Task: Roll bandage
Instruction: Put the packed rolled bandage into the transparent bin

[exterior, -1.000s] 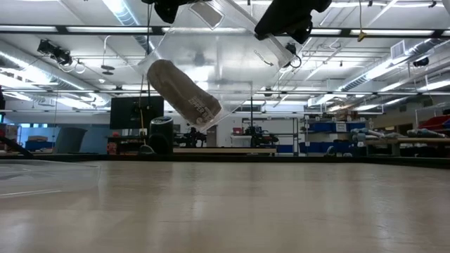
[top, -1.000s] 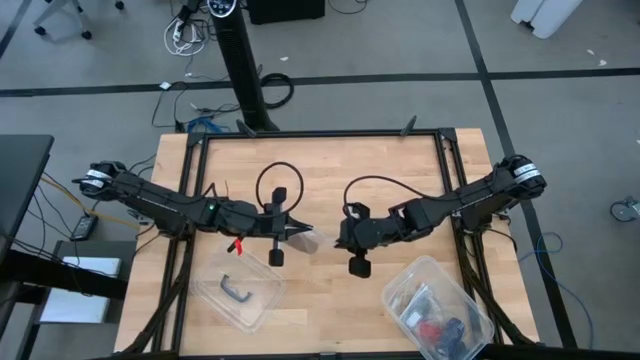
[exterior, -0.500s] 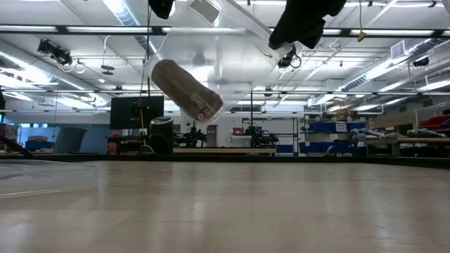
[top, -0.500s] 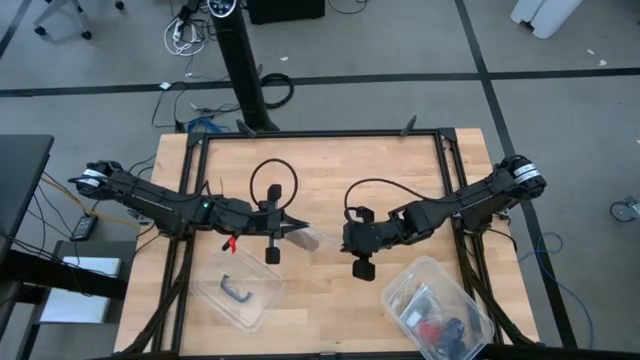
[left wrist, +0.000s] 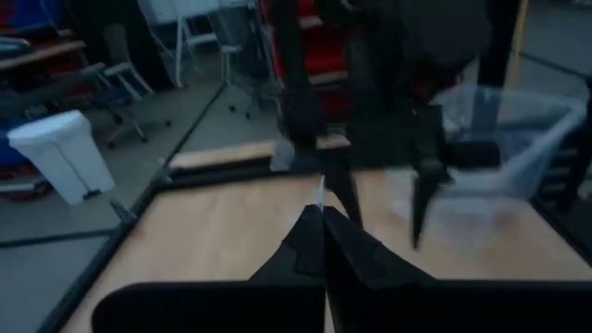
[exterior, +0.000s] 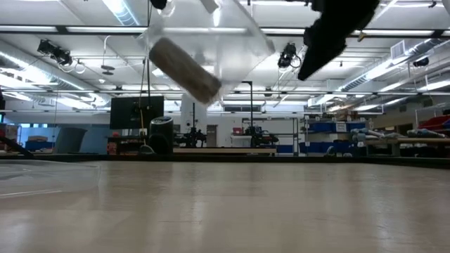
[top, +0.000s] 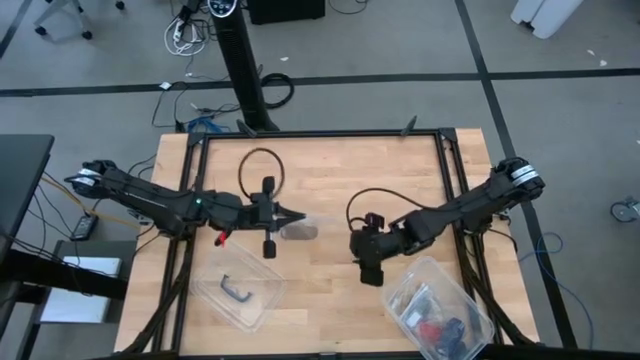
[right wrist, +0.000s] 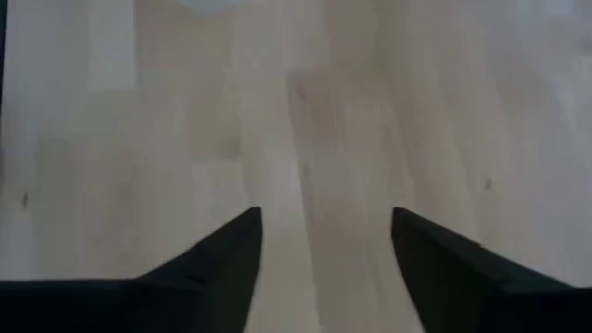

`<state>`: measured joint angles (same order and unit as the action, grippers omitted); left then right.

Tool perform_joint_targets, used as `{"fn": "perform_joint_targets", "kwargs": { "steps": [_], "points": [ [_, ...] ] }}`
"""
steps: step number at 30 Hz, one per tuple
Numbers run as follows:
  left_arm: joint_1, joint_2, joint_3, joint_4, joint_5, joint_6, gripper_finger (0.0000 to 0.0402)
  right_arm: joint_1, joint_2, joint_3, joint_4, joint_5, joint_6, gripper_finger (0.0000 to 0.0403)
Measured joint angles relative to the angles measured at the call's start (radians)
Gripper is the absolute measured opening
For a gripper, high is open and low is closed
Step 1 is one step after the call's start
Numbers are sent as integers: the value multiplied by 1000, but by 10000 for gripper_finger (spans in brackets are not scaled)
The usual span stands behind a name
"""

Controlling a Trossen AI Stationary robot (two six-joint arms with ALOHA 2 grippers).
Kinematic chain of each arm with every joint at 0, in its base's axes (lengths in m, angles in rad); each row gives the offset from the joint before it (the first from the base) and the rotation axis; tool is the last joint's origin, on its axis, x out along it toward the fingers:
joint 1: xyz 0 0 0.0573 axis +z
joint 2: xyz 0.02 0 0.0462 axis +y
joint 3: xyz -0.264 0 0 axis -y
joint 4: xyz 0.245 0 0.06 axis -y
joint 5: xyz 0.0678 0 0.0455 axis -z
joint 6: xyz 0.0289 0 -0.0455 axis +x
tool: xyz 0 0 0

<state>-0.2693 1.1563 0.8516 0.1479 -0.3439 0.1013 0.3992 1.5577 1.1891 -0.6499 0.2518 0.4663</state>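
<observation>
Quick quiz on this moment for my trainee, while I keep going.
1. True or false: the right pincer stands open over bare wood.
2. The bandage roll is: A) lying flat on the wood; B) hanging inside a clear bag above the table; C) clamped in the right pincer.
3. Complete: the clear bag is pinched by the ___ pincer.

Key: 1 true. 2 B. 3 left; the left pincer is shut on the bag.
</observation>
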Motion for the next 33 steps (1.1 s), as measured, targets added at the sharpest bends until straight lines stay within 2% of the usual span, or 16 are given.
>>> {"fn": "perform_joint_targets", "kwargs": {
  "steps": [3, 7, 9, 13, 20, 23, 25, 30, 33],
  "points": [
    [-2, -7, 1, 5, 4, -2, 0, 3, -17, 7, 0, 3, 2, 266],
    [-13, 0, -18, -6, 20, -8, 0, 16, -28, 34, -15, 86, -16, 281],
    [-14, -2, -32, 12, 26, -23, 0, 32, -35, 56, -9, 142, -39, 280],
    [-14, 12, -56, 67, 109, -28, 0, 51, -38, 105, 19, 277, -128, 272],
    [-20, 64, -56, 162, 152, -8, 0, 1, -34, 116, 221, 252, -305, 243],
    [-20, 67, -56, 191, 152, -2, 0, -24, -21, 116, 233, 197, -327, 215],
    [-19, 67, -56, 211, 152, 7, 0, -32, -9, 116, 247, 177, -344, 180],
    [-19, 67, -56, 246, 134, 31, 0, -31, -3, 116, 262, 160, -398, 30],
    [-18, 67, -56, 237, 123, 31, 0, -14, -11, 128, 244, 163, -401, 10]
  ]
}}
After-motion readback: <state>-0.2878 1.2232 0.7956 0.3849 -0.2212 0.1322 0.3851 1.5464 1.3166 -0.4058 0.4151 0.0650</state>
